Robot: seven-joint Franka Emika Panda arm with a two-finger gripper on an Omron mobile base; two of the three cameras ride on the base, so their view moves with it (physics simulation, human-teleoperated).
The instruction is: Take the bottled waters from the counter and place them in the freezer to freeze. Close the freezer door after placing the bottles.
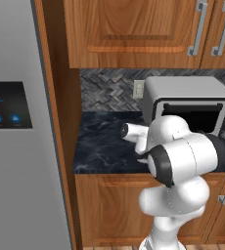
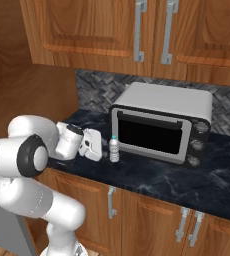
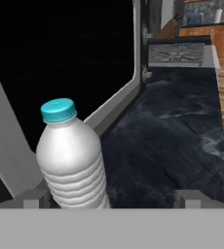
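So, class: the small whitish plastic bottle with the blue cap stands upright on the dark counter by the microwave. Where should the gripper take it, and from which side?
Grip the small whitish plastic bottle with the blue cap around its ribbed middle, coming in level from the open counter side, since the grey microwave stands right behind it. It stands upright, so the open gripper can straddle it, probably best below the tapering shoulder.

The bottle (image 3: 72, 163) is whitish with a ribbed body and a blue-green cap, standing on the dark blue-black marbled worktop (image 3: 177, 141). Just beside the bottle, the microwave (image 2: 162, 125) is grey with a black window. Behind the microwave the wall (image 1: 107, 88) carries grey herringbone tiles, and the cabinets (image 2: 117, 30) above it are brown wood with grey handles.
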